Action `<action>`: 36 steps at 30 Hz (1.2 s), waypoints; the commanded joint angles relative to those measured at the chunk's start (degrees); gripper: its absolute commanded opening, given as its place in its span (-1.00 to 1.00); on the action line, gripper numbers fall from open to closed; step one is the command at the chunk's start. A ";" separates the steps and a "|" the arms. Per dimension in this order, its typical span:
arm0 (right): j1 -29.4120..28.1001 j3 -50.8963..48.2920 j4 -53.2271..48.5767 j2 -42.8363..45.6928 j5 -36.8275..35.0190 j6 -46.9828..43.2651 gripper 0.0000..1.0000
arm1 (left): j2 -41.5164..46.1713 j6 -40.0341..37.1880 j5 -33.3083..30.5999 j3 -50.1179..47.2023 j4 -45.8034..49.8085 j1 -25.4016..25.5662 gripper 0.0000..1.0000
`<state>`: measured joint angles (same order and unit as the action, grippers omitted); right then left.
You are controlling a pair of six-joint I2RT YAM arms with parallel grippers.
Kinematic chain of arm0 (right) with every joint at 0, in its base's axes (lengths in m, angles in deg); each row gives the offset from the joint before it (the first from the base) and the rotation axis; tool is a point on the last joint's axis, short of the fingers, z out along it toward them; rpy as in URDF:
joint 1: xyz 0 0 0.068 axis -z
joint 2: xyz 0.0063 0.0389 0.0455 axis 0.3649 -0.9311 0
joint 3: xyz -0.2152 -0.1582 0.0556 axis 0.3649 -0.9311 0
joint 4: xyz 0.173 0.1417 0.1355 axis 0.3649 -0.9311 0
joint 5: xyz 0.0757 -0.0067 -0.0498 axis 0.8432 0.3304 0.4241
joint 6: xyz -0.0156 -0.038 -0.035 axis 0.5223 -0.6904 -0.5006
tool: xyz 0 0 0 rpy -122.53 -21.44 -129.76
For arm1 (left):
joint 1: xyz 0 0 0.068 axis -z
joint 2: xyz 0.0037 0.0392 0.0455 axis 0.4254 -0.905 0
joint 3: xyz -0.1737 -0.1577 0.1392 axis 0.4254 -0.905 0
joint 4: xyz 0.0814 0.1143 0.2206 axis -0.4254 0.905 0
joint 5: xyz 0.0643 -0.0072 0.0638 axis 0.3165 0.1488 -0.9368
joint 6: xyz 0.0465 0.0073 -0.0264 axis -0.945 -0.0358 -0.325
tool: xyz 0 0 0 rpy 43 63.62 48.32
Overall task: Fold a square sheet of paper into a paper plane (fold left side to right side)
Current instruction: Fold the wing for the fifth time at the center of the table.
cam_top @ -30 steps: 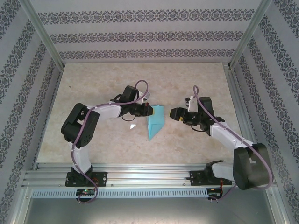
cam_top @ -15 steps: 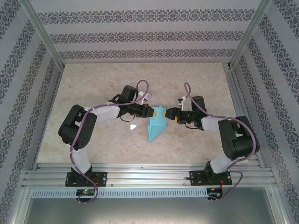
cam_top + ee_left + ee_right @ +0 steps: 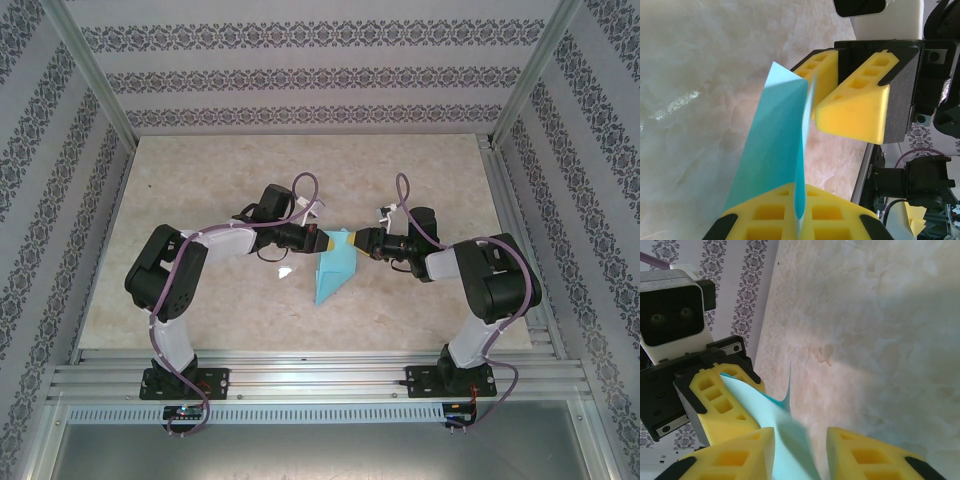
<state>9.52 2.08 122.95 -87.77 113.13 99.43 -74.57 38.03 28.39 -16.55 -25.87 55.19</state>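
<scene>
Beige marbled tabletop, patterned wallpaper walls, aluminium rail along the near edge.

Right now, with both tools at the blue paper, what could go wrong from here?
1. The right tool has its jaws apart around the thin edge of the paper; when they close, the edge may bend or slip out.
2. The left tool is clamped on the same end, very near; a pull in opposite directions may tear the sheet.
3. The paper appears partly lifted from the table, so its folds may open.
</scene>
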 commanded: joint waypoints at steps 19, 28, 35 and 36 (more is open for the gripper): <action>-2.04 4.68 -27.87 4.96 -9.50 -9.05 -1.00 | 18.87 -13.09 -23.26 -5.79 17.79 0.18 0.08; -3.33 11.53 -45.87 4.76 -15.89 -9.14 -1.00 | 20.34 -11.59 -41.45 -6.60 25.57 17.96 0.20; -3.58 14.75 -50.97 3.13 -15.16 -7.40 -1.00 | 11.32 -9.21 -49.92 -2.41 27.20 26.73 0.33; -3.59 14.99 -51.17 2.99 -14.86 -7.59 -1.00 | 9.91 -9.25 -50.72 -1.60 27.56 27.50 0.34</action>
<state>6.39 15.00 75.21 -84.12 98.86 91.89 -62.17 27.52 -16.26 -21.21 -0.89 80.77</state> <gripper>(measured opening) 0.046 0.666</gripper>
